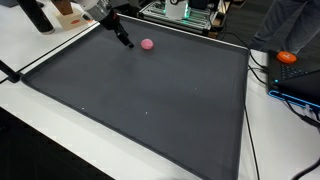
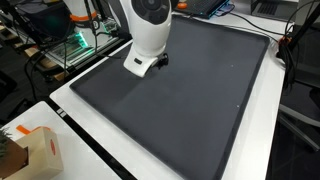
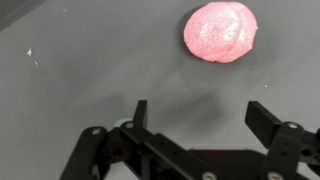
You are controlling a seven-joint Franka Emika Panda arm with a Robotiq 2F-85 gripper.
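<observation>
Black gripper (image 3: 198, 108) low in the wrist view, jaws spread wide, nothing between them. Fingertips (image 3: 141, 110) hang over a dark grey mat (image 3: 90, 70); whether they touch it cannot be told. Just beyond the open jaws lies a pink ball (image 3: 220, 32), glittery and slightly lumpy. It sits on the mat, off toward the finger on the picture's right, apart from both fingers. Small white speck (image 3: 30, 52) on the mat, well to the other side.

In an exterior view the gripper (image 1: 128, 42) slants down near the mat's far edge, with the pink ball (image 1: 147, 44) just beside it, not touching. Mat covers most of a white surface (image 1: 40, 110). In an exterior view the white arm (image 2: 150, 35) stands in front and the ball is hidden.

Farther out: cardboard box (image 2: 40, 150) across a gap from the white surface, orange object (image 1: 288, 57) past the mat's side edge, cables (image 1: 262, 75) near it.
</observation>
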